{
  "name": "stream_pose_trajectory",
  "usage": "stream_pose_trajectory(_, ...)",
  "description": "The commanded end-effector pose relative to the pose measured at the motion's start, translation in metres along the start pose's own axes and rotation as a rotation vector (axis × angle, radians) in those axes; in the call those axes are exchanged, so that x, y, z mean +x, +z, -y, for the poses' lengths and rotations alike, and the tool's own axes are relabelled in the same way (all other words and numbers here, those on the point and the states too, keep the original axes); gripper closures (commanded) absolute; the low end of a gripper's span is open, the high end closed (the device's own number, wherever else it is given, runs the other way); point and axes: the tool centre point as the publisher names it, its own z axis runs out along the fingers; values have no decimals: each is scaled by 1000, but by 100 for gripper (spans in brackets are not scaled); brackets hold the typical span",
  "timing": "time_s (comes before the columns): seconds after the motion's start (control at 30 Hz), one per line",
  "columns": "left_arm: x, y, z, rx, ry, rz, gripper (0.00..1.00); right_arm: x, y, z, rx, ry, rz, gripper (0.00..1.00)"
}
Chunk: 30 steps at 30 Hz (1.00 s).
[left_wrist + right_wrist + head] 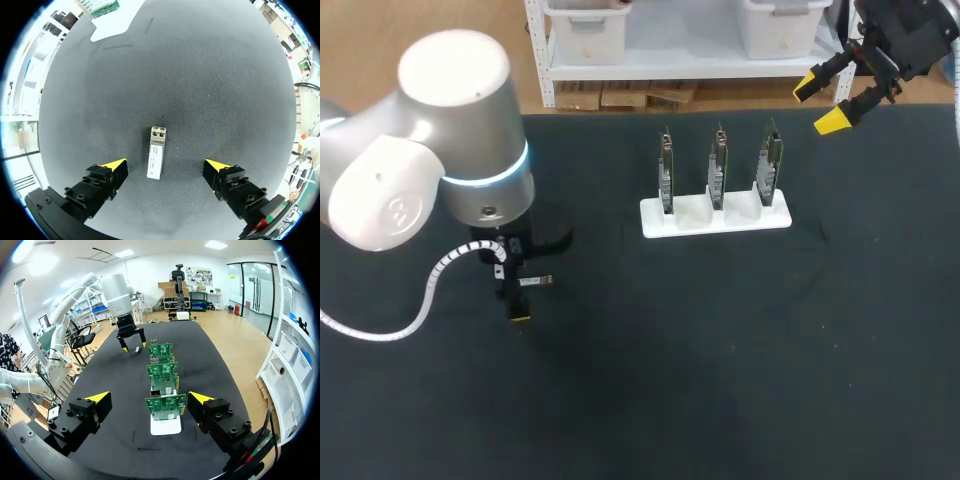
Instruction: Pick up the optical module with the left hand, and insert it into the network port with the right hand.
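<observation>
1. Silver metal, the optical module (156, 159) lies flat on the black worktop (200, 75), under the left claw (167, 168), between its fingers and touching neither.
2. The left claw is spread wide and holds nothing. The right claw (818, 103) is likewise open and empty, beyond the white holder (715, 218) with its three upright circuit boards (718, 165), well apart from the module.
3. The module's long axis runs straight ahead of the left claw, crosswise to the line between its tips. The end with twin openings points away from the wrist.
4. The grasp looks next: stay centred and close on the long side walls near mid-length, leaving body free for the right claw.
</observation>
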Motion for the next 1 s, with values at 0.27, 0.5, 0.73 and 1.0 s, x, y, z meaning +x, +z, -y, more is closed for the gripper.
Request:
stream_pose_trajectory(0.27,3,5,-1,11,-5,12,0,0,1,-2,5,-1,0,0)
stream_pose_trajectory(0.5,3,7,-1,18,-4,11,0,0,1,-2,5,-1,0,0)
stream_pose_trajectory(0.73,2,7,-3,22,5,9,0,0,1,-2,5,-1,0,0)
stream_pose_trajectory(1.0,1,7,-3,23,9,12,100,0,1,-2,5,-1,0,0)
